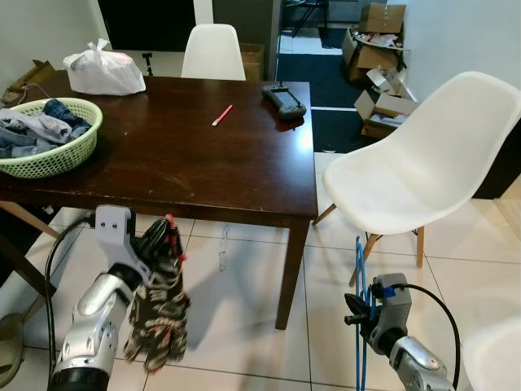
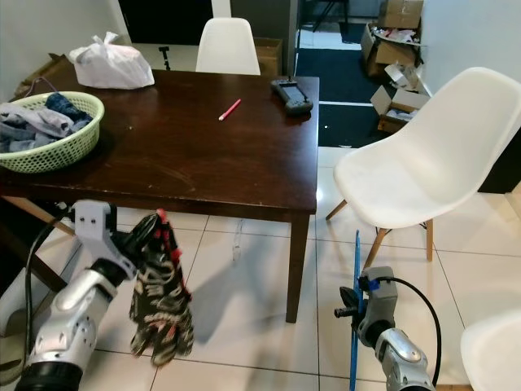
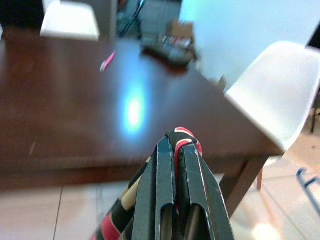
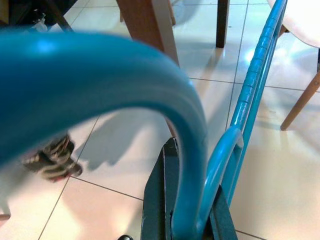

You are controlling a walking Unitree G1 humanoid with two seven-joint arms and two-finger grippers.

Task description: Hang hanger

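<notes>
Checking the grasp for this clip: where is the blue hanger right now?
The blue hanger is clamped in the right gripper, low on the robot's right above the tiled floor, just in front of the white chair.

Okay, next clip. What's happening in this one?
The robot stands at a dark wooden table, something in each gripper. The left gripper is shut on a patterned black, red and cream garment that hangs down over the tiled floor. The right gripper is shut on a blue hanger, held low near the white chair. The garment is not on the hanger yet. A green basket of clothes sits on the table.
</notes>
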